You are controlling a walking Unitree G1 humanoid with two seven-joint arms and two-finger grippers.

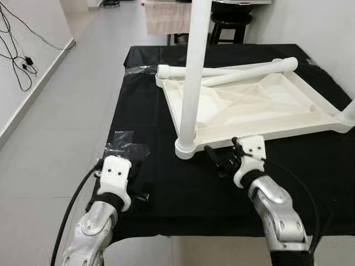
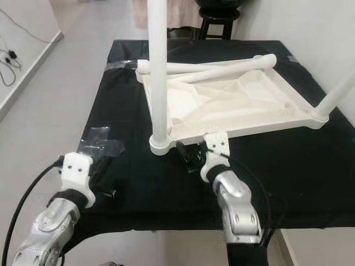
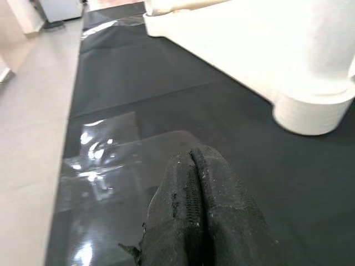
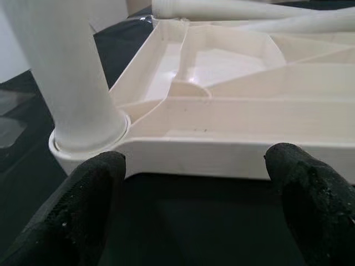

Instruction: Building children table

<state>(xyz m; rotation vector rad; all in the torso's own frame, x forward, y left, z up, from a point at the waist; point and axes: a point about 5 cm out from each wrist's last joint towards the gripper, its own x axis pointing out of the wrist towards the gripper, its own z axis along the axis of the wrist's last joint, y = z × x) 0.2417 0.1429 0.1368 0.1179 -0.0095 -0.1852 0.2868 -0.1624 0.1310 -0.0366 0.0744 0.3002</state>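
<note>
A white plastic table top point(image 1: 277, 130) lies upside down on the black-covered work table point(image 1: 183, 194). One white leg point(image 1: 194, 72) stands upright in its near left corner socket point(image 1: 185, 148). A second leg point(image 1: 348, 113) rises at the near right corner. Two loose legs point(image 1: 249, 69) lie across the far side. My right gripper point(image 1: 222, 157) is open just in front of the near rim, beside the upright leg's socket, with the rim point(image 4: 222, 149) facing its spread fingers point(image 4: 89, 188). My left gripper point(image 3: 191, 160) is shut on nothing and rests on the cloth at the left.
Clear tape patches point(image 1: 125, 145) shine on the cloth by my left gripper. A dark stool point(image 1: 230, 22) and a beige cloth point(image 1: 166, 16) stand beyond the table. Cables point(image 1: 16, 55) hang on the left wall. Grey floor point(image 1: 61, 111) runs along the left side.
</note>
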